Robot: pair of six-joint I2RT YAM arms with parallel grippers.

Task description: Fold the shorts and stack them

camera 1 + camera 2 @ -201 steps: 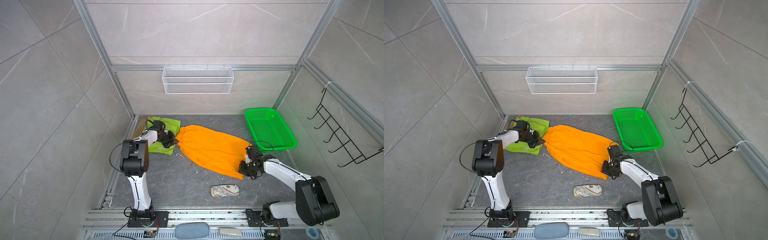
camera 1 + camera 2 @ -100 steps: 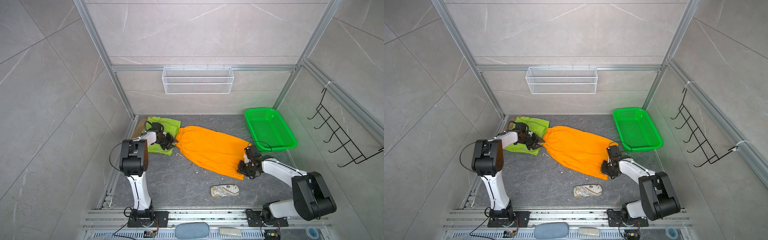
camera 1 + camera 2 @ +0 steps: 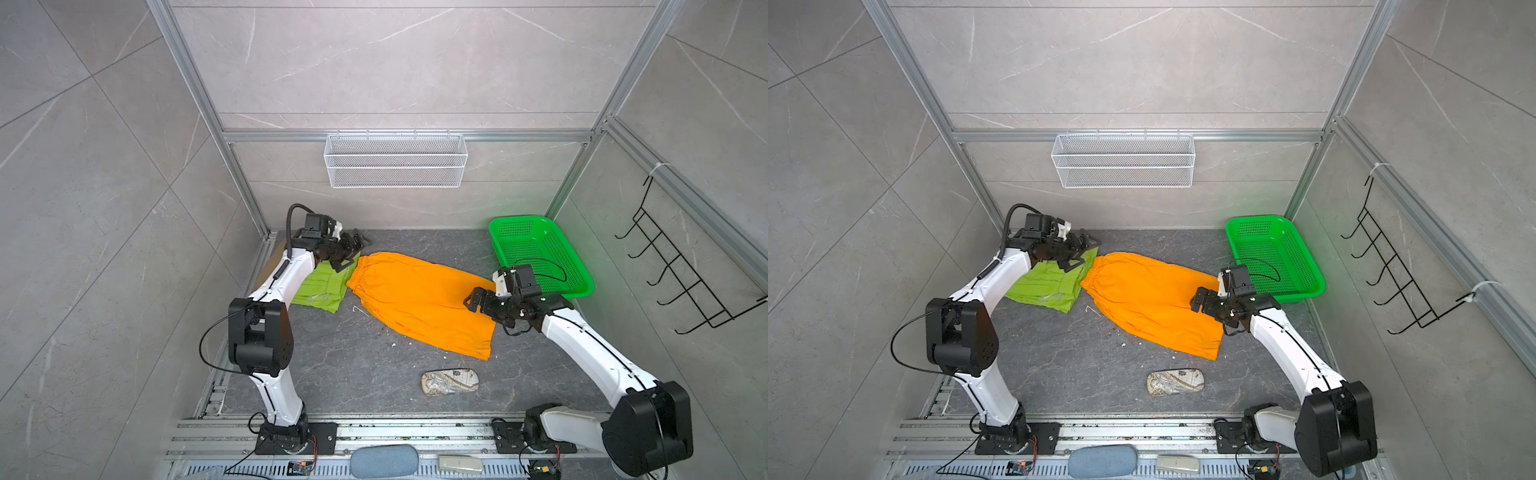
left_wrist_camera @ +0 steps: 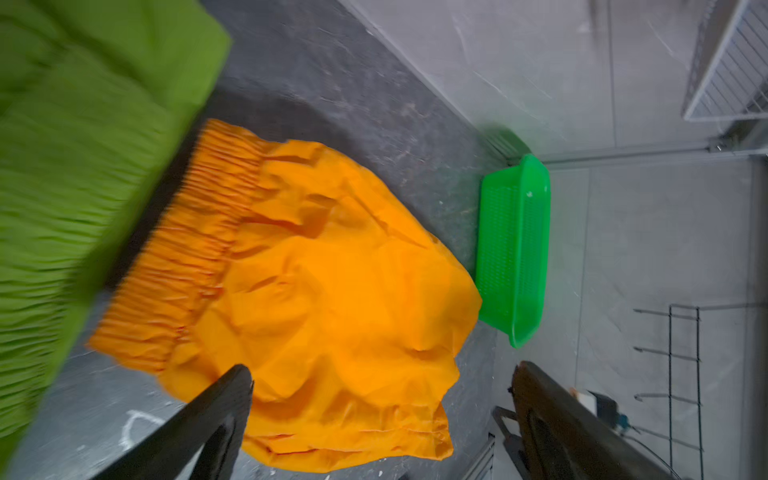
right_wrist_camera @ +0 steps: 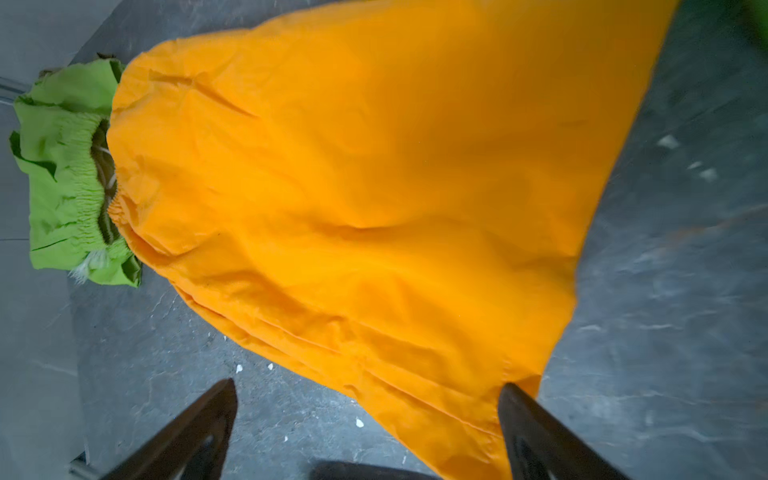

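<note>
- Both pincers have just let go. A second ago my left pincer (image 3: pixel 353 252) was pinched at the waistband end of the orange shorts (image 3: pixel 415 303) and my right pincer (image 3: pixel 478 298) at the leg end. Now both are spread wide, clear of the cloth and holding nothing.
- The orange shorts lie flat on the tabletop (image 3: pixel 332 365), running slantwise from the back left corner toward the right edge. The waistband is right up against the green shorts (image 3: pixel 322 286).
- The green shorts sit as a compact bundle in the back left corner. A tan sliver (image 3: pixel 267 270) shows behind my left arm at the left edge, perhaps the third pair; I can't tell more.
- My read: the spreading-out is done and the orange pair is ready to fold. It isn't stacked yet.
- Both top views give the whole layout, including the basket (image 3: pixel 515 220) at the back right, just beyond the leg end. The pouch (image 3: pixel 451 381) lies near the front edge, apart from the cloth. Neither wrist view shows the pouch.
- The left wrist view shows the gathered ribs of the waistband and rumpled cloth behind it, with my pincer (image 4: pixel 382 372) gaping above.
- The right wrist view shows long creases toward the hem and a white drawstring end on the green pair (image 5: pixel 62 166). My pincer (image 5: pixel 365 388) is wide open over the hem corner.
</note>
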